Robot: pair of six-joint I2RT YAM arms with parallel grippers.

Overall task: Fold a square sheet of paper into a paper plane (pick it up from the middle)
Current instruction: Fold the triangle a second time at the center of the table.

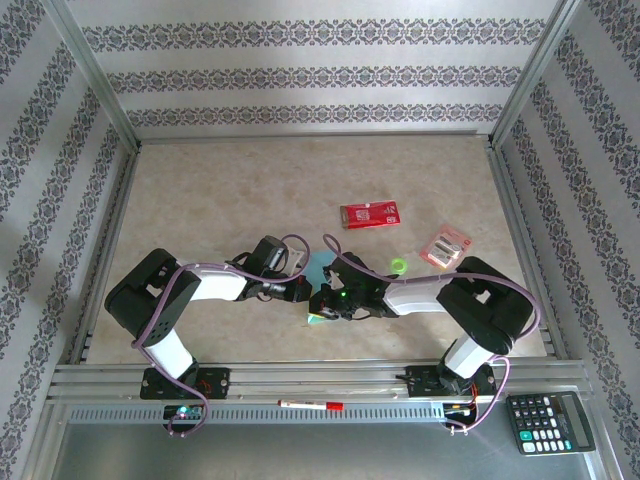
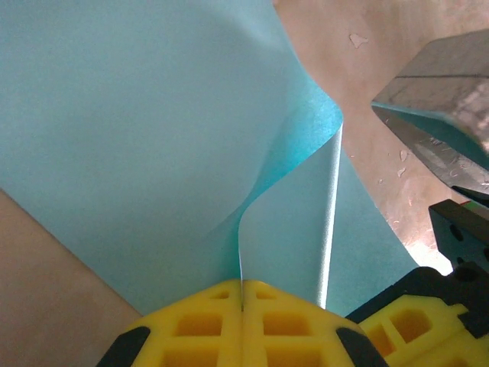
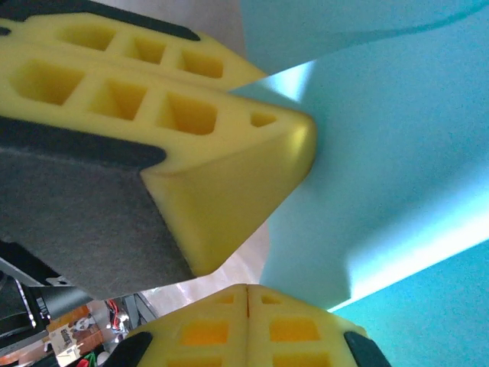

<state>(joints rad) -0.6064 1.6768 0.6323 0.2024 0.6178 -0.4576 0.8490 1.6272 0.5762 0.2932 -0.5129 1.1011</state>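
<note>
Top external: beige marbled table [image 1: 230, 190], blue sheet [image 1: 321, 266], striped patterned walls [image 1: 300, 75].

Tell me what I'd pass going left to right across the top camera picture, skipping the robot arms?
Blue paper → red packet → green ring → pink packet → calculator.

The table [image 1: 220, 200] has a beige top that looks like marble. A red packet [image 1: 370, 214] lies flat on it, well beyond the right gripper [image 1: 328, 300], away from the arm bases. A small green ring [image 1: 397, 265] lies nearer, beyond this gripper and to its right. A pink-and-white packet [image 1: 446, 247] lies farther to the right.
</note>
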